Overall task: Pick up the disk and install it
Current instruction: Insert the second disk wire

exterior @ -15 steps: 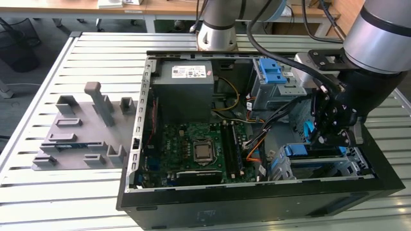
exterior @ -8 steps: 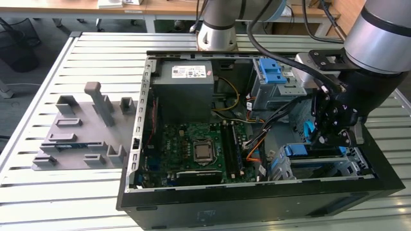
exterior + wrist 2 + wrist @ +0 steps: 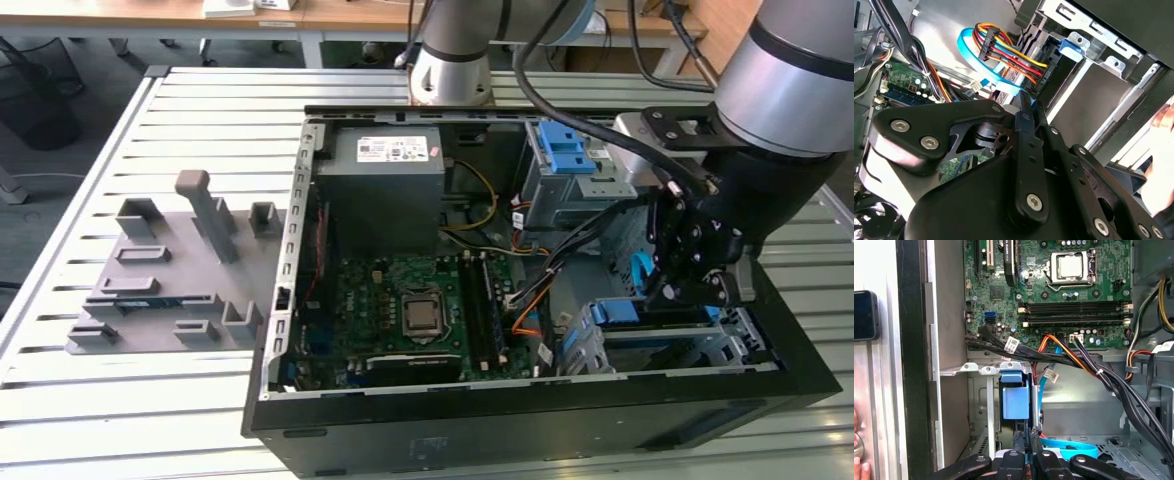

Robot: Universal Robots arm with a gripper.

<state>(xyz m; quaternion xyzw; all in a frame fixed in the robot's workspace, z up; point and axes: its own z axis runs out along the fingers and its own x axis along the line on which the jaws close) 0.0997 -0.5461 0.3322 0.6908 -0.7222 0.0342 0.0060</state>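
The open computer case (image 3: 287, 300) lies on its side on the slatted table. My gripper (image 3: 674, 285) reaches into the case's corner at the exterior view's right, over the lower drive cage (image 3: 667, 340). In the first wrist view the disk (image 3: 1015, 397) stands edge-on in the cage slot, showing its blue carrier frame. The gripper (image 3: 1027, 442) is shut on the carrier's thin blue edge. In the second wrist view the fingers (image 3: 1024, 107) sit pressed together, with a sliver of blue between them. The disk's metal face is hidden.
A blue data cable (image 3: 974, 50) and a bundle of coloured power wires (image 3: 1014, 62) hang close to the fingers. The motherboard (image 3: 407, 310), the power supply (image 3: 387, 185) and an upper drive cage (image 3: 574, 170) are inside the case. A grey fixture (image 3: 174, 280) stands on the table. A person's hand (image 3: 1161, 150) is beside the case.
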